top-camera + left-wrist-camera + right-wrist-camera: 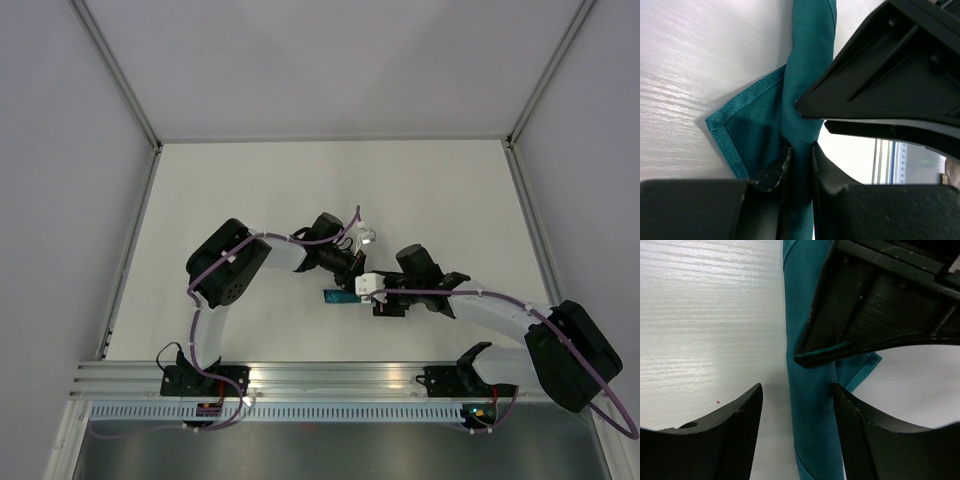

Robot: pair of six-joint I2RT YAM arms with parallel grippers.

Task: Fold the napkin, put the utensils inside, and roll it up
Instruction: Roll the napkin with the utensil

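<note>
The teal napkin [338,296] lies rolled into a narrow tube on the white table, with one hemmed corner sticking out flat beside it [735,125]. My left gripper [801,150] is shut on the roll [807,65], pinching it between both fingers. My right gripper [797,386] is open and straddles the same roll [812,405]; its right finger touches the cloth and its left finger stands apart. In the top view the two grippers [352,272] [383,298] meet over the roll at mid-table. No utensils show.
The white table [250,200] is walled by grey panels on three sides. An aluminium rail [330,380] with both arm bases runs along the near edge. Each gripper's black body crowds the other's wrist view [890,75] [880,295].
</note>
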